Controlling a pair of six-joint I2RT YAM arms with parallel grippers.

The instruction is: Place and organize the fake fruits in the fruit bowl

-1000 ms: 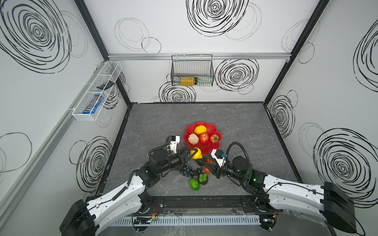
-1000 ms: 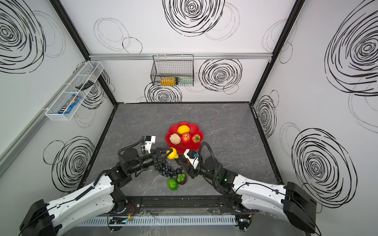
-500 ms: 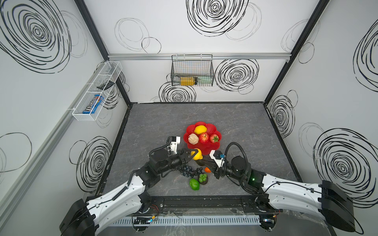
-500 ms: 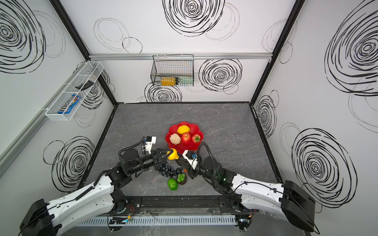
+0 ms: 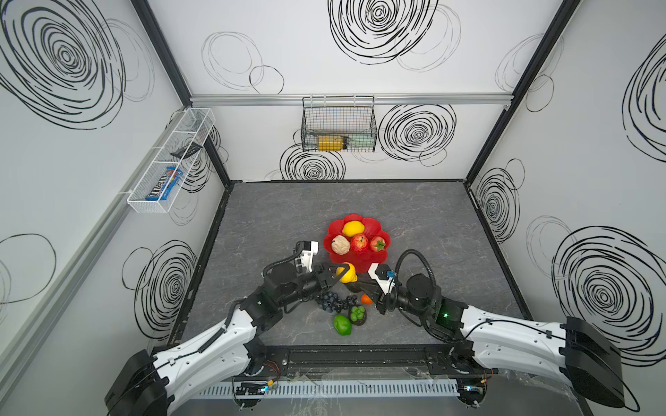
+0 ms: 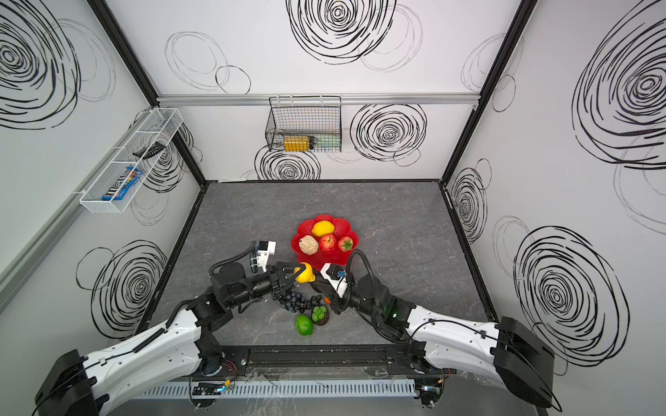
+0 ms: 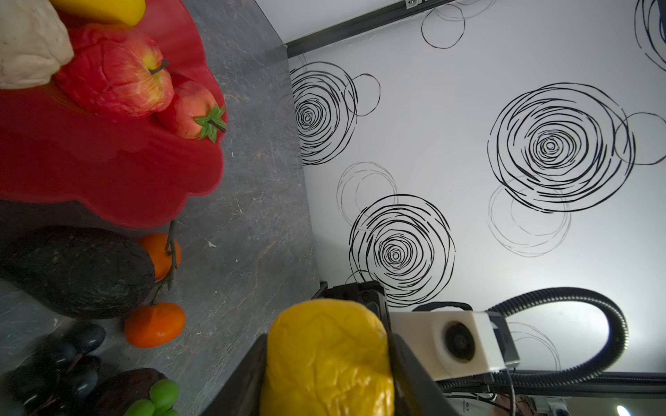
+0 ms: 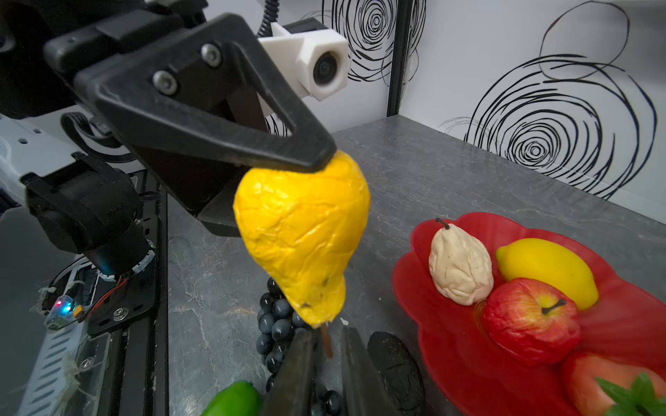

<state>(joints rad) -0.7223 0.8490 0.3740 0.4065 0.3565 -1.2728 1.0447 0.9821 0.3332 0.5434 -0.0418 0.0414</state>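
Observation:
My left gripper (image 5: 345,272) is shut on a yellow pear (image 5: 349,274) and holds it above the table, just in front of the red fruit bowl (image 5: 360,261). The pear's narrow end and brown stem point down. My right gripper (image 8: 326,345) reaches in under it, its jaws narrowly open on either side of the stem, a slit still showing. In the bowl lie a lemon (image 5: 353,228), a cream pear (image 5: 340,245), an apple (image 5: 359,242) and a strawberry (image 5: 377,244). On the table lie dark grapes (image 5: 329,300), a black avocado (image 7: 79,270), two oranges (image 7: 155,324), green grapes (image 5: 357,314) and a green fruit (image 5: 342,325).
A black wire basket (image 5: 338,124) with a yellow bottle hangs on the back wall. A white wire basket (image 5: 169,162) with a blue packet is fixed to the left wall. A black rail (image 5: 360,356) runs along the table's front edge.
The right gripper has crept left under the yellow pear and its jaws have narrowed around the stem. The left arm and the pear have stayed put.

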